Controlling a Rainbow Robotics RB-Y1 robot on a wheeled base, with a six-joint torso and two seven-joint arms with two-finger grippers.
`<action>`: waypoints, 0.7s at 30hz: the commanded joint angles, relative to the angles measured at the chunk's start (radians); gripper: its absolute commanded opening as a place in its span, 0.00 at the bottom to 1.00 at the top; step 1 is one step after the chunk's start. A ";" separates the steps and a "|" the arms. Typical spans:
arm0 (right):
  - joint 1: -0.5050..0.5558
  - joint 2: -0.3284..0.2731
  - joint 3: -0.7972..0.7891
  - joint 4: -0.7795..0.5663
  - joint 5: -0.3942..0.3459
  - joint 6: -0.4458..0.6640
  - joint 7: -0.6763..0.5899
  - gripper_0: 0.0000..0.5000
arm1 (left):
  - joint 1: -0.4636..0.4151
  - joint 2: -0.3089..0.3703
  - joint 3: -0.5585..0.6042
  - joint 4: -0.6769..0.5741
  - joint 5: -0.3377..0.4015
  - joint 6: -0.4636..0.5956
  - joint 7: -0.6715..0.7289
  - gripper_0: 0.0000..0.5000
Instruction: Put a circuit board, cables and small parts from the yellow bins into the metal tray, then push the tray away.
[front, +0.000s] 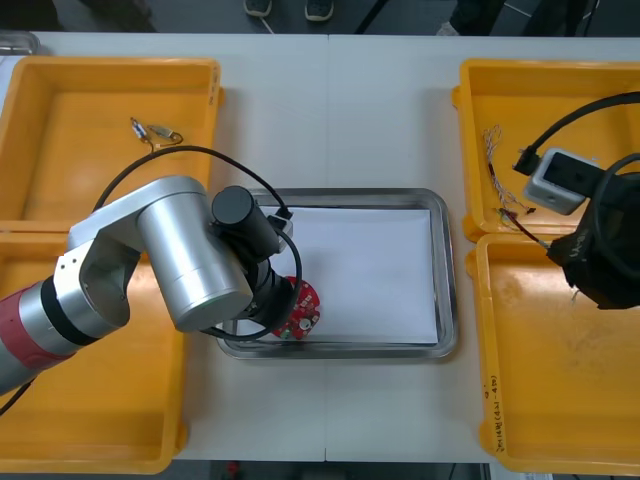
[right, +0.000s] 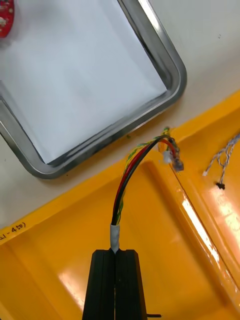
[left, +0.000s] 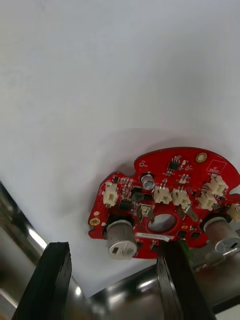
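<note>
We see the left arm (front: 190, 250) built of smooth silver cylinders, with a round black cap (front: 235, 207) at one joint and, lower down, a black ring (front: 62, 318) and a dark red band (front: 12, 345). A thin black arm cable (front: 200, 149) arches over it. The left gripper (left: 115, 247) has two matte black fingers (left: 50, 285) with squared tips. We find the right arm (front: 610, 255) black, carrying a pale grey box (front: 560, 180) and looping black hoses (front: 572, 118). The right gripper (right: 116, 252) has flat black fingers, grooved lengthwise.
</note>
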 joint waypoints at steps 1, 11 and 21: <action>-0.138 -0.034 0.128 0.026 0.003 0.003 0.001 0.00 | -0.033 0.018 0.105 -0.090 0.040 0.084 0.101 1.00; -0.291 -0.017 0.335 0.083 0.047 0.003 0.017 0.00 | -0.033 0.018 0.307 -0.150 0.094 0.242 0.102 1.00; -0.429 0.100 0.504 0.147 0.113 0.003 0.070 0.00 | -0.033 0.036 0.513 -0.132 0.118 0.333 0.090 1.00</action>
